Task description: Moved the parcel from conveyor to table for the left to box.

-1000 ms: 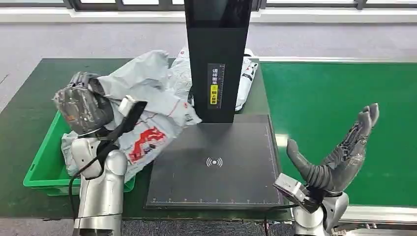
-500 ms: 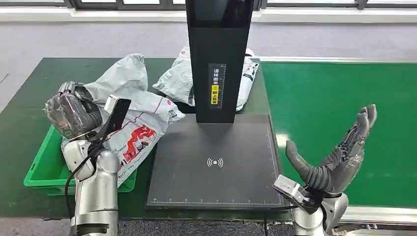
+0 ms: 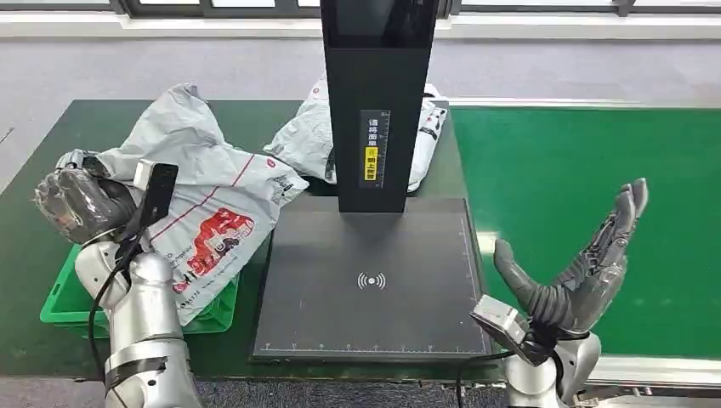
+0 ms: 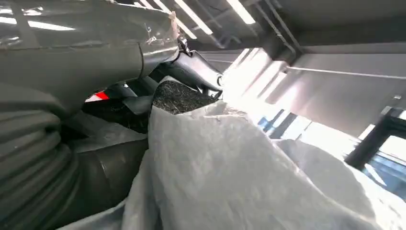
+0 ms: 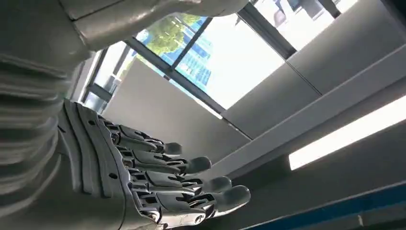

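Note:
My left hand (image 3: pixel 81 202) grips a grey plastic parcel (image 3: pixel 208 204) with red print, holding it over the green box (image 3: pixel 66 291) at the table's left front. In the left wrist view the parcel (image 4: pixel 249 177) lies bunched against the hand (image 4: pixel 95 120). A second grey parcel (image 3: pixel 310 136) lies on the table behind the black scanner post (image 3: pixel 374 102). My right hand (image 3: pixel 587 272) is raised, palm up and fingers spread, over the edge of the green conveyor (image 3: pixel 595 204); in the right wrist view the hand (image 5: pixel 153 167) holds nothing.
A black scanner plate (image 3: pixel 374 280) with a white wireless mark lies in the middle, under the tall post. The dark green table (image 3: pixel 34 195) stretches to the left. A grey floor runs behind.
My left arm has swung left and a little down with the parcel, still above the green box. The right hand has stayed put.

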Available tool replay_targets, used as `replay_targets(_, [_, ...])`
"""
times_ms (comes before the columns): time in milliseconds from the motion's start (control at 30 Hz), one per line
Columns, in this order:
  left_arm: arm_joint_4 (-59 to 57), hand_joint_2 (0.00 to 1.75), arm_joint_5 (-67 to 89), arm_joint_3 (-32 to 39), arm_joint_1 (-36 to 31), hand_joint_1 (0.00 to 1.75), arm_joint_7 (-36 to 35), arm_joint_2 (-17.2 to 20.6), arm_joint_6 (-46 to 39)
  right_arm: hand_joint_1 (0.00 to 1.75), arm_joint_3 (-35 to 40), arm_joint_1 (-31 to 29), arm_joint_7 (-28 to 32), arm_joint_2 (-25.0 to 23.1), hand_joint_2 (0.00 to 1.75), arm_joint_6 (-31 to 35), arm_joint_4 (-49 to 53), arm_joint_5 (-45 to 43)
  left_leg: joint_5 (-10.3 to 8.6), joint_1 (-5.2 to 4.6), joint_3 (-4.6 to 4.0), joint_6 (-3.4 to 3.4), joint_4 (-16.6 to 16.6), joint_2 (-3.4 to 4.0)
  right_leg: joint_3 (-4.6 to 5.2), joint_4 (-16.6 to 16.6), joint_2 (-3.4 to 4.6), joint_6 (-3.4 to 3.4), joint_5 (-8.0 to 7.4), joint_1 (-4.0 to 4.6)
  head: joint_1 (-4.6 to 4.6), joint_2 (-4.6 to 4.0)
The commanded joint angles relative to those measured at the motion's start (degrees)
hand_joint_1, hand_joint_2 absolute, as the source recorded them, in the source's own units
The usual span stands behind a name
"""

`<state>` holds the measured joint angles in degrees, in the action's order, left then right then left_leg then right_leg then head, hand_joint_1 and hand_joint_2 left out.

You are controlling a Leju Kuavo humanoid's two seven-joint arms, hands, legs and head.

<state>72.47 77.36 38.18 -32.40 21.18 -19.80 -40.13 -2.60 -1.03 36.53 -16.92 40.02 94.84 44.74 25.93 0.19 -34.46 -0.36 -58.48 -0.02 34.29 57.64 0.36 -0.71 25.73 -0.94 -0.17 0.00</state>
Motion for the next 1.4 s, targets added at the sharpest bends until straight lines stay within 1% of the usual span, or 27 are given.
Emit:
replay_targets(33, [8.0,1.75,-11.6,9.5,-4.4,1.75,7.1,-0.2,0.1,0.0,-2.4,1.7,-1.1,-3.1,1.75,0.0,-6.0,0.3,0.05,0.11,0.14,-0.04,0.0,0.09,-0.13,-0.1,0.06,0.08,0.01,0.12,0.02,-0.02])
replay_targets(133, [9.0,1.75,-14.7,11.1,-5.4,1.75,9.8,-0.2,0.1,0.0,-3.7,1.7,-0.5,-3.1,1.75,0.0,-6.8,0.6,0.04,0.12,0.25,-0.08,0.1,0.08,-0.22,-0.2,0.04,0.12,0.01,0.14,0.0,0.0])
replay_targets(167, [8.3,1.75,-14.8,12.1,-5.9,1.75,10.6,-0.2,0.1,0.0,-3.8,1.7,-0.2,-3.1,1.75,0.0,-7.1,0.1,0.03,0.1,0.11,-0.05,0.0,0.02,-0.09,-0.1,-0.01,0.08,0.01,0.11,0.0,-0.02])
replay_targets(233, [7.2,1.75,-14.2,13.7,-6.7,1.75,11.8,-0.2,0.1,0.0,-3.9,1.6,0.0,-3.1,1.75,0.0,-7.4,-0.2,0.01,0.09,0.13,-0.05,0.1,-0.06,-0.12,-0.1,-0.09,0.08,0.03,0.11,0.0,0.0])
replay_targets(300, [3.9,1.75,-12.1,17.3,-8.6,1.75,13.4,-0.2,0.1,0.0,-3.6,1.3,0.0,-3.1,1.75,0.0,-8.1,0.2,-0.02,0.14,0.26,-0.05,0.2,-0.13,-0.29,-0.2,-0.16,0.13,0.01,0.18,0.0,0.0])
replay_targets(333, [2.5,1.75,-10.8,18.8,-9.4,1.75,13.8,-0.2,0.1,0.0,-3.4,1.3,-0.1,-3.1,1.75,0.0,-8.3,0.2,0.02,0.11,0.13,-0.03,0.1,-0.06,-0.15,-0.1,-0.07,0.08,0.03,0.13,0.0,0.0])
replay_targets(367, [1.9,1.75,-10.4,21.5,-10.3,1.75,16.1,-0.2,0.1,0.0,-3.0,1.1,0.1,-3.1,1.75,0.0,-8.9,0.2,-0.01,0.11,0.21,-0.04,0.1,-0.05,-0.22,-0.2,-0.08,0.1,0.01,0.13,0.0,0.0])
replay_targets(400, [1.4,1.75,-9.7,21.9,-10.4,1.75,16.1,-0.2,0.1,0.0,-3.0,1.1,0.1,-3.1,1.75,0.0,-9.0,0.3,-0.03,0.11,0.28,-0.05,0.2,-0.05,-0.29,-0.2,-0.09,0.13,0.0,0.14,0.0,0.0])
replay_targets(467, [1.4,1.75,-9.7,21.9,-10.4,1.75,16.1,-0.2,0.1,0.0,-3.0,1.1,0.1,-3.1,1.75,0.0,-9.0,0.3,0.0,0.07,0.15,-0.03,0.1,-0.07,-0.15,-0.1,-0.08,0.08,0.04,0.09,0.0,0.0])
replay_targets(500, [-0.3,1.75,-8.7,23.2,-11.1,1.75,16.6,-0.2,0.1,0.0,-3.2,1.1,-0.2,-3.1,1.75,0.0,-9.0,1.9,-0.02,0.11,0.21,-0.04,0.1,-0.11,-0.25,-0.2,-0.14,0.1,0.03,0.13,0.02,0.0])
replay_targets(533, [-1.0,1.75,-8.1,24.4,-11.7,1.75,17.3,-0.2,0.1,0.0,-3.2,0.9,-0.6,-3.1,1.75,0.0,-8.8,2.7,-0.01,0.06,0.15,-0.03,0.1,-0.09,-0.16,-0.1,-0.11,0.08,0.04,0.08,0.02,0.0])
replay_targets(567, [-2.6,1.75,-6.1,24.3,-11.6,0.98,15.7,-0.2,0.1,0.0,0.2,2.3,-4.7,-3.1,1.75,0.0,-5.8,5.1,-0.01,0.1,0.24,-0.04,0.2,-0.09,-0.26,-0.2,-0.11,0.11,0.03,0.12,0.0,-0.02])
replay_targets(600, [-3.6,1.75,-4.2,24.0,-11.1,0.0,13.9,-0.2,0.1,0.0,-1.7,1.4,-1.6,-3.1,1.75,0.0,-8.2,3.3,-0.01,0.08,0.14,-0.04,0.1,-0.12,-0.16,-0.1,-0.13,0.09,0.05,0.09,0.0,-0.02])
replay_targets(633, [-6.8,1.75,1.2,21.7,-10.9,0.0,8.5,-0.2,0.1,0.0,-2.4,1.2,-0.5,-3.1,1.75,0.0,-8.8,3.1,-0.02,0.1,0.24,-0.05,0.1,-0.16,-0.29,-0.2,-0.19,0.12,0.05,0.13,0.0,0.0])
replay_targets(667, [-7.8,1.75,1.7,19.3,-9.8,0.0,6.5,-0.2,0.1,0.0,-2.4,1.3,-0.6,-3.1,1.75,0.0,-8.5,3.2,-0.03,0.05,0.19,-0.04,0.1,-0.21,-0.22,-0.1,-0.22,0.1,0.07,0.07,0.0,-0.02])
replay_targets(700, [-12.8,1.75,5.5,16.6,-9.8,0.0,1.7,1.2,0.1,0.0,-2.5,1.6,-0.6,-3.1,1.75,0.0,-8.3,3.2,-0.04,0.09,0.27,-0.05,0.2,-0.23,-0.33,-0.2,-0.24,0.12,0.05,0.11,0.02,0.0])
replay_targets(733, [-15.1,1.75,6.3,15.6,-10.1,0.0,0.4,1.9,0.1,0.0,-2.5,1.7,-0.7,-3.1,1.75,0.0,-8.1,3.2,-0.06,0.06,0.23,-0.04,0.2,-0.33,-0.31,-0.2,-0.32,0.1,0.06,0.08,0.0,0.0])
replay_targets(800, [-15.1,1.75,6.3,15.6,-10.1,0.0,0.4,1.9,0.1,0.0,-2.5,1.7,-0.7,-3.1,1.75,0.0,-8.1,3.2,-0.12,0.06,0.24,-0.04,0.2,-0.53,-0.36,-0.2,-0.53,0.12,0.07,0.08,0.0,-0.02])
replay_targets(867, [-15.1,1.75,6.3,15.6,-10.1,0.0,0.4,1.9,0.1,0.0,-2.5,1.7,-0.7,-3.1,1.75,0.0,-8.1,3.2,-0.04,0.07,0.1,-0.03,0.1,-0.28,-0.15,-0.1,-0.26,0.08,0.04,0.08,0.0,0.0])
replay_targets(1000, [-15.1,1.75,6.3,15.6,-10.1,0.0,0.4,1.9,0.1,0.0,-2.5,1.7,-0.7,-3.1,1.75,0.0,-8.1,3.2,-0.02,0.07,0.19,-0.04,0.1,-0.21,-0.23,-0.1,-0.23,0.1,0.05,0.09,0.02,0.0])
replay_targets(1033, [-16.2,0.0,7.0,14.4,-10.1,0.0,-1.2,2.3,0.1,0.0,-2.4,2.0,-0.7,-3.1,1.75,0.0,-7.8,3.1,-0.03,0.09,0.17,-0.04,0.1,-0.24,-0.23,-0.1,-0.26,0.11,0.04,0.1,0.02,0.0])
replay_targets(1067, [-18.0,0.0,7.9,12.9,-9.8,0.0,-2.9,2.9,0.1,0.0,-2.2,2.0,-0.6,-3.1,1.75,0.0,-7.9,3.0,-0.03,0.09,0.21,-0.06,0.1,-0.26,-0.27,-0.1,-0.28,0.13,0.06,0.11,0.0,0.0])
replay_targets(1200, [-16.6,0.0,7.6,9.8,-7.6,0.0,-5.3,3.2,0.1,0.0,-1.2,2.2,-1.4,-3.1,1.75,0.0,-8.3,3.6,-0.02,0.08,0.14,-0.05,0.1,-0.25,-0.19,-0.1,-0.25,0.1,0.05,0.1,0.0,0.0])
replay_targets(1233, [-15.5,0.0,7.1,9.5,-7.1,0.0,-5.3,3.0,0.1,0.0,-1.1,2.1,-1.7,-3.1,1.75,0.0,-8.4,4.0,-0.03,0.11,0.19,-0.05,0.1,-0.28,-0.26,-0.2,-0.29,0.12,0.05,0.13,0.0,0.0])
replay_targets(1300, [-14.8,0.0,7.0,9.3,-6.8,0.0,-5.3,2.9,0.1,0.0,-1.1,2.0,-1.9,-3.1,1.75,0.0,-8.4,4.0,0.0,0.07,0.11,-0.02,0.1,-0.15,-0.14,-0.1,-0.12,0.07,0.03,0.1,0.0,-0.02])
replay_targets(1333, [-14.8,0.0,7.0,9.3,-6.8,0.0,-5.3,2.9,0.1,0.0,-1.1,2.0,-1.9,-3.1,1.75,0.0,-8.4,4.0,0.0,0.06,0.25,-0.04,0.2,-0.11,-0.26,-0.2,-0.1,0.1,0.03,0.09,0.0,0.0])
replay_targets(1400, [-14.8,0.0,7.0,9.3,-6.8,0.0,-5.3,2.9,0.1,0.0,-1.1,2.0,-1.9,-3.1,1.75,0.0,-8.4,4.0,0.0,0.08,0.12,-0.03,0.1,-0.16,-0.16,-0.1,-0.15,0.08,0.04,0.1,0.0,-0.02])
